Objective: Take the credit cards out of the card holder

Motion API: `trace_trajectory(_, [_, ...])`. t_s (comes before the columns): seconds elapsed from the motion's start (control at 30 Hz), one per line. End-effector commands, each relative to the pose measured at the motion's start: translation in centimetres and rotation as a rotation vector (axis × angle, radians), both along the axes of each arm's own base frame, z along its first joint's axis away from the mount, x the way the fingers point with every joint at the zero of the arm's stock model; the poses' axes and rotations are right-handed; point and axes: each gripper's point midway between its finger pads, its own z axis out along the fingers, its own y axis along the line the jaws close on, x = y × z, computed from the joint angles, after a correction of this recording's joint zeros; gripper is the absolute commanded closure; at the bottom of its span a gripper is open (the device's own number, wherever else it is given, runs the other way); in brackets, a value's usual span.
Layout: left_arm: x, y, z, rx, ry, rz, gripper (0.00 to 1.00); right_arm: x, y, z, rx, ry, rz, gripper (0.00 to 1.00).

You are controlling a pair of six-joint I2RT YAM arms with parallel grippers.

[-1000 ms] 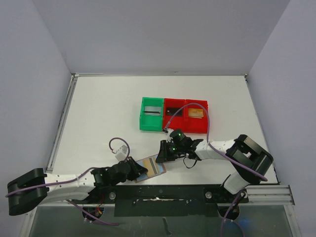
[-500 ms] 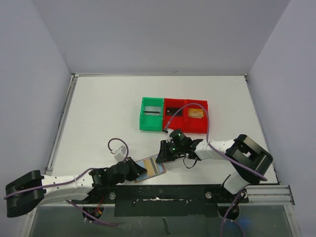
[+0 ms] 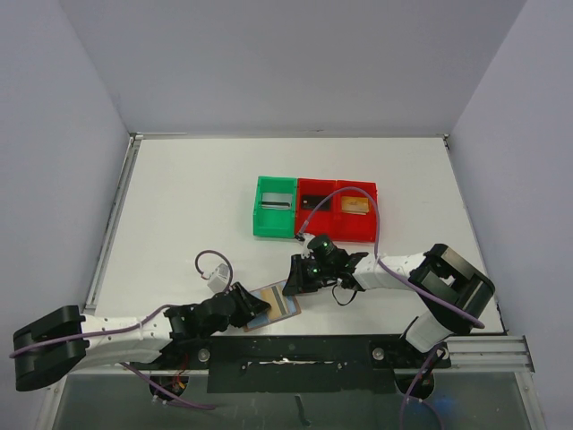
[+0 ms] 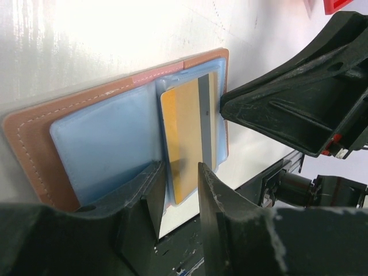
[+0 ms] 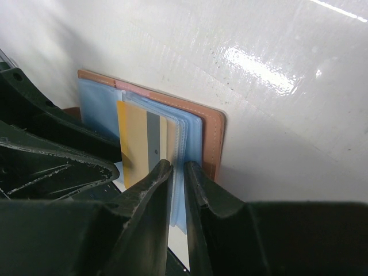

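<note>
The card holder (image 3: 288,311) lies open near the front edge, tan leather with blue lining (image 4: 98,146). A gold card (image 4: 183,138) with a grey stripe sticks out of its right pocket; it also shows in the right wrist view (image 5: 135,146). My left gripper (image 3: 256,308) is narrowly open, its jaws (image 4: 181,172) astride the card's near end. My right gripper (image 3: 294,285) is at the holder's far edge, its fingers (image 5: 178,168) pinched on the blue sleeve edge (image 5: 192,135). Three cards lie in the bins: silvery (image 3: 277,203), black (image 3: 312,201), gold (image 3: 355,208).
A green bin (image 3: 260,218) and a red double bin (image 3: 369,235) stand side by side mid-table. The black front rail (image 3: 295,351) runs just below the holder. A white connector on a purple cable (image 3: 215,277) rises by the left arm.
The left arm's rear link dipped slightly and came back. Both grippers and the card holder stay where they were.
</note>
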Motion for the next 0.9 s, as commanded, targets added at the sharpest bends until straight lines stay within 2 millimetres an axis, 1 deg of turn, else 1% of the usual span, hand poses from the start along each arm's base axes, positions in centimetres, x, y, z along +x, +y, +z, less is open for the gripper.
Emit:
trace_trajectory(0.0, [0.7, 1.1, -1.3, 0.083, 0.002, 0.046, 0.73, -0.2, -1.6, -1.9, -0.082, 0.008, -0.014, 0.82])
trace_trajectory(0.13, [0.8, 1.3, -1.6, 0.087, 0.009, 0.064, 0.84, -0.3, -1.7, -1.9, -0.080, 0.009, -0.014, 0.82])
trace_trajectory(0.43, [1.2, 1.2, -1.3, 0.082, -0.008, 0.071, 0.90, -0.4, -1.6, -1.8, -0.073, 0.005, -0.009, 0.82])
trace_trajectory(0.57, [1.3, 1.2, -1.3, 0.084, -0.012, 0.074, 0.99, -0.3, -1.9, -2.0, -0.079, 0.006, -0.019, 0.82])
trace_trajectory(0.73, [1.1, 1.6, -1.5, 0.107, -0.003, 0.073, 1.00, 0.1, -2.9, -2.4, -0.091, 0.014, -0.051, 0.82])
trace_trajectory(0.87, [0.6, 2.6, -2.1, 0.144, 0.018, 0.071, 1.00, 0.4, -3.6, -2.5, -0.099, 0.015, -0.066, 0.83])
